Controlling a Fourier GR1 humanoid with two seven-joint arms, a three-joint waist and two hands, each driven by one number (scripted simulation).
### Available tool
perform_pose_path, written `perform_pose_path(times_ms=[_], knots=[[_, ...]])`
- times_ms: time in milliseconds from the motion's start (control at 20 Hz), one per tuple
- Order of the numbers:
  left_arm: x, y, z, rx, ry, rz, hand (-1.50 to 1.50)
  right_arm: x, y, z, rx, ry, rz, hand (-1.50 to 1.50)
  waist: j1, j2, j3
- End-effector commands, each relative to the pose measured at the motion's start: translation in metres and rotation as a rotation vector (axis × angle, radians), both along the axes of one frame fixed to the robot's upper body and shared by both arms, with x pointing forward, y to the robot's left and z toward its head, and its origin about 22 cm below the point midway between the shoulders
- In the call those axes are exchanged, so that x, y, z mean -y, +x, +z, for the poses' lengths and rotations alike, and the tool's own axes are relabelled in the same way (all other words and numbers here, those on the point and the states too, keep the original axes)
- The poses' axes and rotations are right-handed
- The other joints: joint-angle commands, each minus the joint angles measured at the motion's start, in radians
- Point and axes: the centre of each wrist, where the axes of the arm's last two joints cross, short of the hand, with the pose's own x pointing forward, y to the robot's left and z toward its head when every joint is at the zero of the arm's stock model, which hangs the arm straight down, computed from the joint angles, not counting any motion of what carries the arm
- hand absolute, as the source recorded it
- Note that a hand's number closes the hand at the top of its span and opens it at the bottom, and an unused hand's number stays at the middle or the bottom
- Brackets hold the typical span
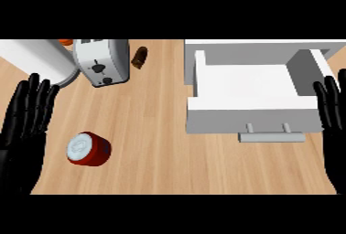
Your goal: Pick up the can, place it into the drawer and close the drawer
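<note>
1 can (88,148), 1 drawer (251,116), 1 toaster (103,61), 2 hands: left hand (24,121), right hand (332,112)

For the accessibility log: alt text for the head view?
A red can lies on the wooden counter left of an open white drawer. The left robot hand and right robot hand rest open at the edges.

**Occluded and Cropped Items**

The white cylinder (37,57) at upper left is cut by the frame's top and left edges. An orange object (65,41) behind the toaster (103,61) shows only a sliver; type indeterminate. The right hand (332,109) is cropped at the right edge.
</note>
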Motion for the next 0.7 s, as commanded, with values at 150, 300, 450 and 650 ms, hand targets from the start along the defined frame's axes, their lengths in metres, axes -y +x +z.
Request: perform_pose_path(times_ms=[150, 300, 450, 650], knots=[[-0.006, -0.014, -0.005, -0.004, -0.079, 0.47, -1.5, -0.001, 0.001, -0.004, 0.017, 0.021, 0.014, -1.5, 0.015, -0.032, -0.01], [-0.036, -0.034, -0.034, -0.211, -0.232, 0.809, -1.5, 0.018, -0.005, -0.031, -0.206, 0.032, -0.122, -1.5, 0.055, -0.021, -0.015], [-0.022, -0.044, -0.034, -0.255, -0.31, 0.922, -1.5, 0.019, -0.005, -0.024, -0.234, 0.047, -0.116, -1.5, 0.028, -0.031, -0.011], [0.016, -0.063, -0.027, -0.284, -0.376, 0.973, -1.5, 0.019, -0.012, -0.021, -0.27, 0.051, -0.114, -1.5, 0.009, -0.032, -0.009]])
